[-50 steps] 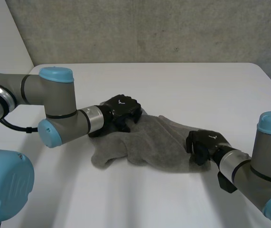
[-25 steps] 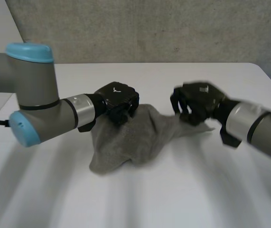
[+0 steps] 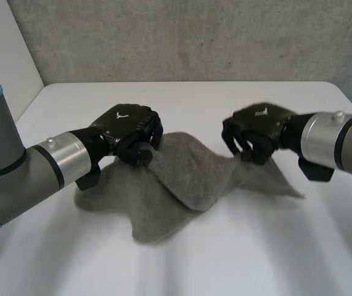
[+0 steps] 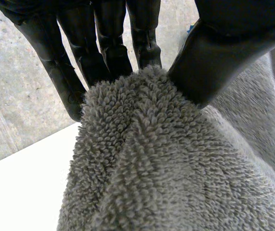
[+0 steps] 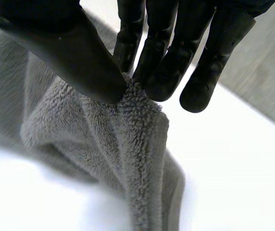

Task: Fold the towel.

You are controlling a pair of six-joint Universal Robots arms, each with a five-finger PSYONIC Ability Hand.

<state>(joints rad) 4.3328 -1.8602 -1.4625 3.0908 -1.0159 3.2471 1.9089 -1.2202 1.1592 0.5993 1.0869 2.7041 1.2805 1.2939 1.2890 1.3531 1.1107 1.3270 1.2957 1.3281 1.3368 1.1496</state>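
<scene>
A grey towel [image 3: 182,179] lies crumpled in the middle of the white table [image 3: 182,98], partly lifted at two places. My left hand [image 3: 129,131] holds the towel's left part off the table. In the left wrist view its thumb [image 4: 224,53] and fingers [image 4: 111,43] pinch a bunched edge of the towel [image 4: 147,159]. My right hand [image 3: 256,131] holds the towel's right part raised. In the right wrist view its thumb [image 5: 74,53] and fingers [image 5: 166,67] pinch a fold of the towel [image 5: 137,144], which hangs down from them to the table.
A grey concrete wall [image 3: 182,37] rises behind the table's far edge. White tabletop lies bare in front of the towel and along the back.
Both hands have risen and moved apart with the towel, stretching it wider across the table. The right hand was already closed on the towel's right part and lifted it up. The left hand's fingers closed.
</scene>
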